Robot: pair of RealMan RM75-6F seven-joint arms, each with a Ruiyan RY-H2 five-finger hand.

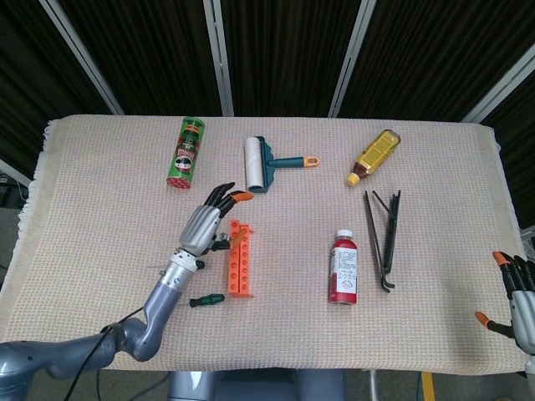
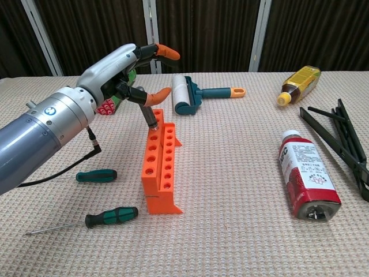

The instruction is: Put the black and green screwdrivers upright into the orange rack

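The orange rack [image 2: 158, 167] [image 1: 238, 259] stands left of the table's middle. My left hand [image 2: 132, 72] [image 1: 209, 221] hovers over its far end and pinches the black screwdriver [image 2: 151, 117] between thumb and fingers. The screwdriver's tip is at a far hole of the rack and it leans slightly left. Its handle is hidden only at the top by the fingers. A green and black screwdriver [image 2: 112, 216] [image 1: 206, 299] lies flat in front of the rack, to its left. My right hand [image 1: 517, 302] hovers above the table's near right corner, fingers apart and empty.
A teal tool handle [image 2: 97, 175] lies left of the rack. At the back are a green snack can [image 1: 185, 152], a lint roller [image 1: 266, 163] and a yellow bottle [image 1: 374, 155]. A red bottle [image 1: 343, 267] and black tongs [image 1: 383, 238] lie to the right.
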